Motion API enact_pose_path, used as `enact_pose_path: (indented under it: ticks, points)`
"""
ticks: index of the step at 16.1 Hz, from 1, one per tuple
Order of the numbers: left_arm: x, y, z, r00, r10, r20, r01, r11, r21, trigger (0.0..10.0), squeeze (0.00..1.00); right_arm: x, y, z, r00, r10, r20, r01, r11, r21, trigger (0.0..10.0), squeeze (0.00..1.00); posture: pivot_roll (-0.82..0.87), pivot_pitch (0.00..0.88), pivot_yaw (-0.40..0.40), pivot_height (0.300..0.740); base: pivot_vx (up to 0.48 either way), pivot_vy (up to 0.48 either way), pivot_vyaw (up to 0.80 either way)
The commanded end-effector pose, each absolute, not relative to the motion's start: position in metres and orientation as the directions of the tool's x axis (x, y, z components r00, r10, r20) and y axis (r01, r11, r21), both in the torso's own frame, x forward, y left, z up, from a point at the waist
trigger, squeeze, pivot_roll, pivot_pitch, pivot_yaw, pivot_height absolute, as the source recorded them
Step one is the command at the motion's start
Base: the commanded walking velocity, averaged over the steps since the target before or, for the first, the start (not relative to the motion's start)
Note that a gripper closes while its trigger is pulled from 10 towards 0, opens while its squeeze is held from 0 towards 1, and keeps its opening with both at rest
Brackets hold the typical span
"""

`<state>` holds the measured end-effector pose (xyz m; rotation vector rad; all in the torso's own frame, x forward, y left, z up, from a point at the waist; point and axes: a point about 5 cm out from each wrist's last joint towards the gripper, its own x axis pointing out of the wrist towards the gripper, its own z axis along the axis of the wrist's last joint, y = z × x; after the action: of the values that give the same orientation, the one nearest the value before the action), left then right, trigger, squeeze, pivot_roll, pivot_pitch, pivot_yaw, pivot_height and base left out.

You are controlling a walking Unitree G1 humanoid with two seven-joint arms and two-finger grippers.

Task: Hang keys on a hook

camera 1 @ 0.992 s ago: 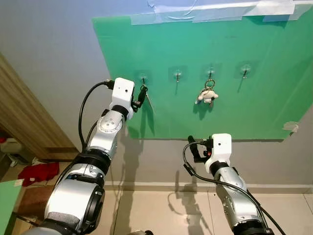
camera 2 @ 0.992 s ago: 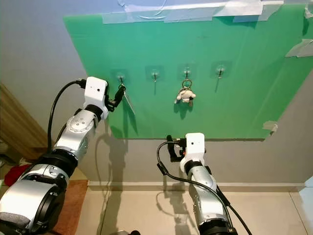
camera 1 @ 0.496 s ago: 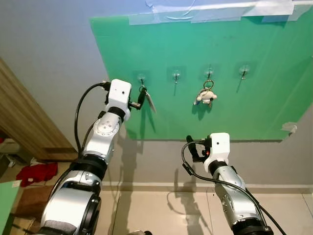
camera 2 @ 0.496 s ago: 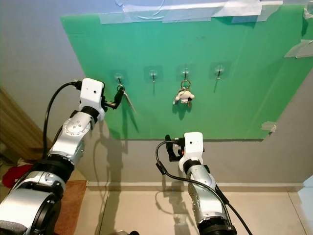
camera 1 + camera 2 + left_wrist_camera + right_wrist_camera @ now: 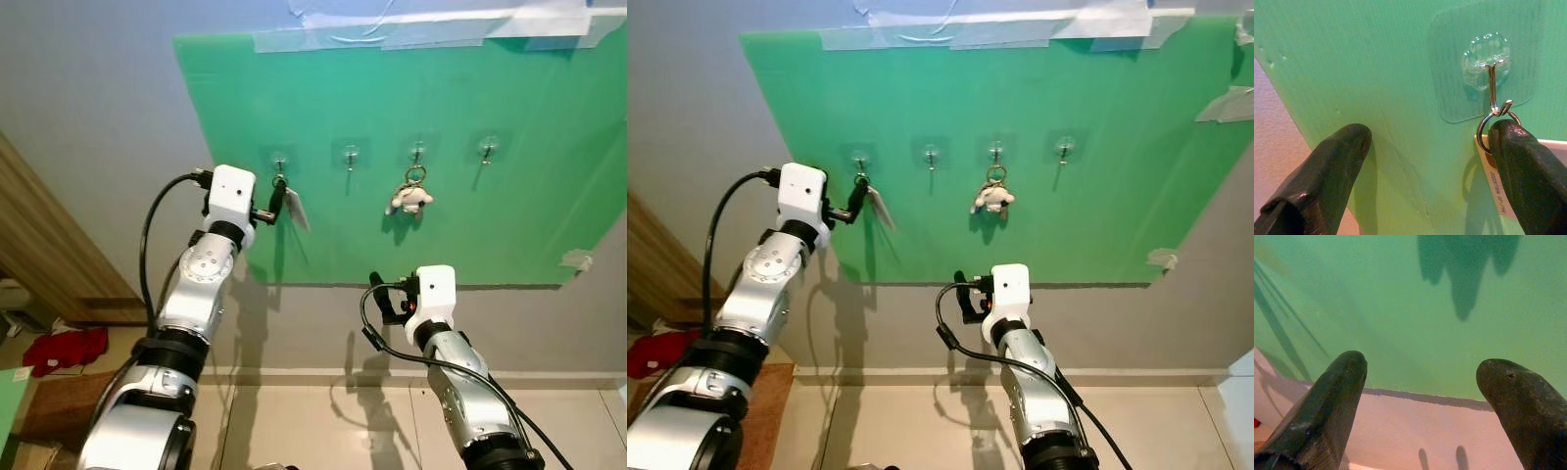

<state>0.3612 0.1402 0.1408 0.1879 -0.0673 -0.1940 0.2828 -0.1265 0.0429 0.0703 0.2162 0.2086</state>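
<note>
A key ring with a white tag (image 5: 297, 209) hangs from the leftmost clear hook (image 5: 279, 162) on the green board (image 5: 470, 88). In the left wrist view the ring (image 5: 1484, 128) sits in the hook (image 5: 1492, 83), and the tag (image 5: 1496, 188) dangles below. My left gripper (image 5: 273, 203) is raised to that hook and open. One finger (image 5: 1528, 166) lies right beside the ring, the other (image 5: 1327, 176) is far off. My right gripper (image 5: 383, 298) is held low, below the board's bottom edge, open and empty (image 5: 1422, 364).
Three more hooks run along the board to the right. The third carries keys with a white plush charm (image 5: 410, 198); the second (image 5: 350, 155) and fourth (image 5: 488, 149) are bare. A wooden panel (image 5: 39, 245) stands at the left, with red cloth (image 5: 59, 348) on the floor.
My left arm is still up at the hook, while the key ring stays hanging there. The whole view has shifted slightly. The right arm is as before.
</note>
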Motion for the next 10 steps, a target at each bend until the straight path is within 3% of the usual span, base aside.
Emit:
enact_pose_path:
  ticks: [1, 10]
  points:
    - [0.353, 0.147, 0.119, 0.983, -0.173, -0.059, 0.182, 0.961, 0.208, 10.0, 0.0, 0.285, -0.12, 0.044, 0.949, 0.239, -0.207, -0.224, 0.97, 0.091, 10.0, 0.0, 0.0, 0.0, 0.118, 0.74, 0.0, 0.0, 0.0]
    - [0.322, 0.148, 0.109, 0.981, -0.159, -0.108, 0.18, 0.958, 0.223, 10.0, 0.0, 0.284, -0.119, 0.041, 0.947, 0.239, -0.214, -0.222, 0.97, 0.1, 10.0, 0.0, 0.02, 0.0, 0.113, 0.74, 0.0, 0.0, 0.0]
